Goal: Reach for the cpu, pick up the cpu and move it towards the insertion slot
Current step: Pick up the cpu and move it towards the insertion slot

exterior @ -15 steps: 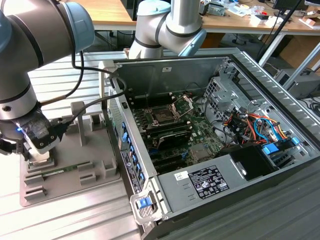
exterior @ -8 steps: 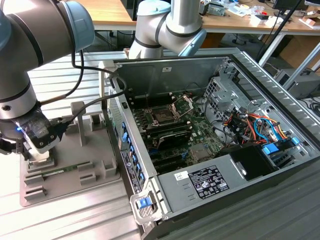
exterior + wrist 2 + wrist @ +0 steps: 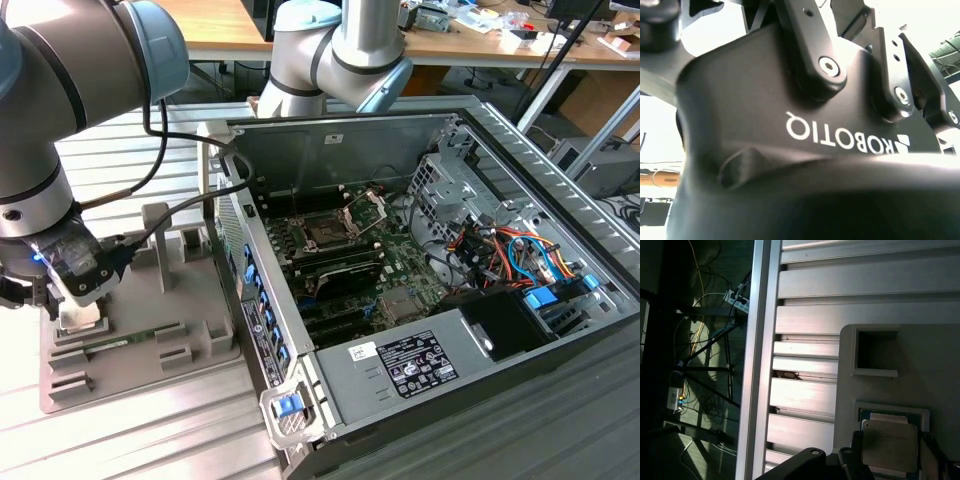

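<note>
– Grey tray, 9 o'clock of the computer case in the exterior view: anything in the pockets?
– Silvery cpu at one framed square pocket, seen in the first wrist view. Second square pocket just beside it. Raised grey blocks elsewhere on the tray.
– Jaws?
– Clenched on the cpu: dark fingers against two opposite edges. Gripper low over the tray's 9 o'clock end.
– Lifted or seated?
– Cannot tell.
– Writing?
– White lettering across the black gripper body in the second wrist view, upside down; not transcribed. White label with dense black print on the power supply, small white sticker at the label's 9 o'clock. Print too small to read.
– Insertion slot?
– Insertion slot on the green board inside the case: dark centre, metal frame standing open at its 1 o'clock. Well apart from the gripper, roughly at its 3 o'clock.
</note>
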`<act>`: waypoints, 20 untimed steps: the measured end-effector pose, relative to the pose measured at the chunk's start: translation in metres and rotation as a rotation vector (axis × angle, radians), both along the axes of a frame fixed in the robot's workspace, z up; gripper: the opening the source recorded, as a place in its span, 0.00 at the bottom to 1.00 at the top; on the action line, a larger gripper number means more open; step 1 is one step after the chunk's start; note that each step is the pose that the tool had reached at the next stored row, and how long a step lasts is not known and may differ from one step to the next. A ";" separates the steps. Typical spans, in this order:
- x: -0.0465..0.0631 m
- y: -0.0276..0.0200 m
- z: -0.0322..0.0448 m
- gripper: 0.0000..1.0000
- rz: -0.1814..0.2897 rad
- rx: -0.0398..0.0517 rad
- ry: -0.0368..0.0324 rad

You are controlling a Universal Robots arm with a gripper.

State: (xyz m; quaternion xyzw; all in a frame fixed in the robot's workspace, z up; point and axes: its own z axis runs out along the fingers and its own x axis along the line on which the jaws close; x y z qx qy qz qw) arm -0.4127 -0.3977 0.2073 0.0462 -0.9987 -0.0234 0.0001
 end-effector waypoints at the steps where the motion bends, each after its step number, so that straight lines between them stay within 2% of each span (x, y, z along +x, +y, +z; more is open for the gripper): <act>1: 0.000 0.0000 0.0001 0.53 0.000 0.0000 0.0000; 11: 0.000 0.0000 0.0002 0.53 0.000 0.0000 0.0000; 12: 0.000 0.0000 0.0002 0.60 0.000 0.0000 0.0001; 14: 0.000 0.0000 0.0002 0.60 0.000 -0.0001 0.0001; 20: 0.000 0.0000 -0.0064 0.60 0.000 0.0015 0.0001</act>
